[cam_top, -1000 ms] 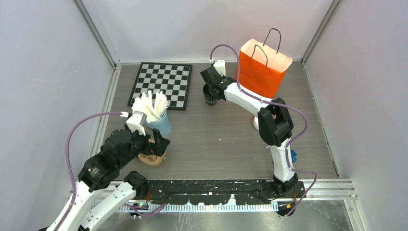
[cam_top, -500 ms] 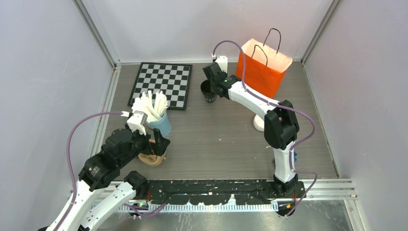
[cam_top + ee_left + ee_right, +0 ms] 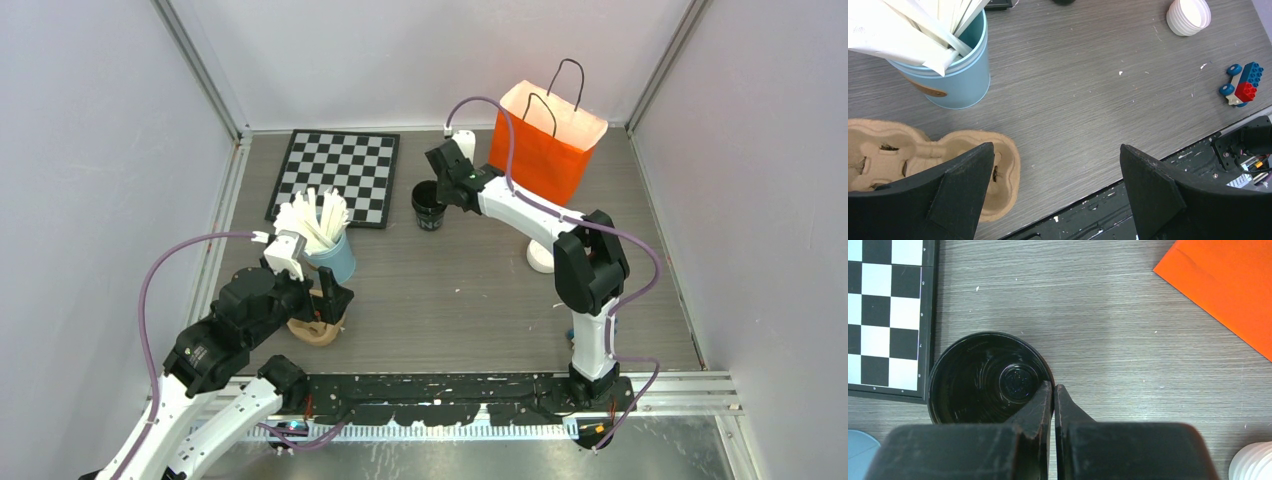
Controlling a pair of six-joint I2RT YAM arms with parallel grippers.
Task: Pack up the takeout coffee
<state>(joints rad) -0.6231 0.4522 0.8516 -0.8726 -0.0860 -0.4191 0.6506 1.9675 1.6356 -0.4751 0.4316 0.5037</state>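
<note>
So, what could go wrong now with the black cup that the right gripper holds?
The right gripper pinches the black cup by one side of its rim only, so the thin wall may bend or slip free. The cup is also beside the chessboard edge and could catch there if pushed that way.

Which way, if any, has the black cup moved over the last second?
Yes. The black cup, rim pinched by the right pincer, slid left, toward the chessboard and away from the orange bag.
</note>
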